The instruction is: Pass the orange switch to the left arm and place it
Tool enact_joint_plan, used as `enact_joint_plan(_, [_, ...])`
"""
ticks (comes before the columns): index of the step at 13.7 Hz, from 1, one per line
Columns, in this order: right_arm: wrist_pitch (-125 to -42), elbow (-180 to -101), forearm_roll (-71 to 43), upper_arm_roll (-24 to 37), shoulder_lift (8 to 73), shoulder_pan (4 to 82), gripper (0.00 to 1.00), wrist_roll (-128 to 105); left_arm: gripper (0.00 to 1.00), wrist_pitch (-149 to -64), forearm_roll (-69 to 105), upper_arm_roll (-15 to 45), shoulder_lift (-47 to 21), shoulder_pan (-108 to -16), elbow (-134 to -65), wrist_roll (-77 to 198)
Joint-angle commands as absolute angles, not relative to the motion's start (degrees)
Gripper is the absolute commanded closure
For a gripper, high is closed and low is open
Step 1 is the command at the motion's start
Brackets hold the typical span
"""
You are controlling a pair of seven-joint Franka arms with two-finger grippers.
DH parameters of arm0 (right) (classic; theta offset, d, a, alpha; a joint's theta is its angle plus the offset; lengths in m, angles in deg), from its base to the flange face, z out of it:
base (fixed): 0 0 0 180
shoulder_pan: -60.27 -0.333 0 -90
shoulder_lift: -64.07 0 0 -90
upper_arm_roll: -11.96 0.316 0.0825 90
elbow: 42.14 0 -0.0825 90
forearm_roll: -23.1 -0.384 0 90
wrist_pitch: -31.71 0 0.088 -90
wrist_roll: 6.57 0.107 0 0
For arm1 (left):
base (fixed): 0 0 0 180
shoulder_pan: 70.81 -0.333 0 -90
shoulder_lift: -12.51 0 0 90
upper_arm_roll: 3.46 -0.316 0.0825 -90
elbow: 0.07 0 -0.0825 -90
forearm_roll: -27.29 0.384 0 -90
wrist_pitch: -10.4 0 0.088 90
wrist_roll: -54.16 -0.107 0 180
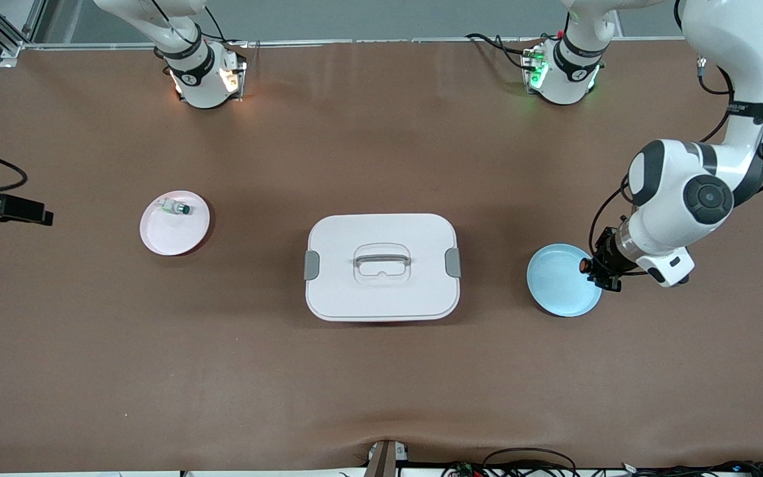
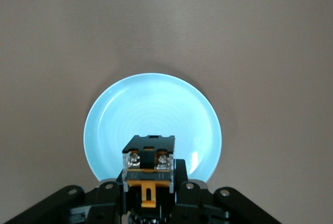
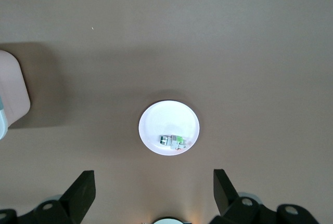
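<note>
We see the left claw over the rim of the blue plate, at the left arm's end of the surface, and it is clenched on the orange switch. In the left wrist view the switch sits between the claw's fingers, with the plate under it and apart from it, so we judge the part to be lifted clear, about to be set down on the plate.

The box stands in the middle of the surface, between the blue plate and the pink plate at the right arm's end. That placing is no hindrance now, in our view: a straight low path from one plate to the other would meet the box and its handle, but the part has only to go down onto the blue plate.

The right claw hangs high over the surface near the pink plate, its fingers spread and holding nothing. We take it to have no part in the placing. On the pink plate lies a small clear part with a green cap, which is not ours to move.

The switch itself is tiny: a black block with two bright screws in a clear strip, an orange band and tab under them, and an orange spot showing in the front view.
</note>
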State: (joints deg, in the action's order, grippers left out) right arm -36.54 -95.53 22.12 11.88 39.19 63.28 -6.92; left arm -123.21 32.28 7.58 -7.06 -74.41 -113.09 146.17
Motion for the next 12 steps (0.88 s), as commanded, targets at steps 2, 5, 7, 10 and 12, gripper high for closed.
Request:
enact_joint_plan(2, [-36.6,-96.8,22.9,13.2,41.4,63.8,0.00,-6.5,1.00,-125.2,37.2,7.8,-10.4,-74.2,-113.1,153.4])
enact_joint_plan(5, [-36.8,-96.9,21.3,13.1,41.5,66.2,0.00,-7.3,1.00,-126.4,39.1,7.8,-12.6,-72.9,-112.9,157.2])
enact_joint_plan(7, [-36.8,-96.9,20.6,13.2,41.5,67.0,0.00,-9.3,1.00,-126.4,39.5,7.9,-14.1,-72.1,-112.8,157.3])
enact_joint_plan(10, [-36.8,-96.9,21.4,12.7,42.2,67.4,0.00,-20.3,1.00,-127.8,39.5,8.1,-15.5,-72.2,-112.8,156.6])
enact_joint_plan(12, [-37.1,-96.9,22.3,12.1,43.6,66.8,0.00,-21.2,1.00,-129.7,39.6,8.1,-16.7,-72.3,-112.8,156.5])
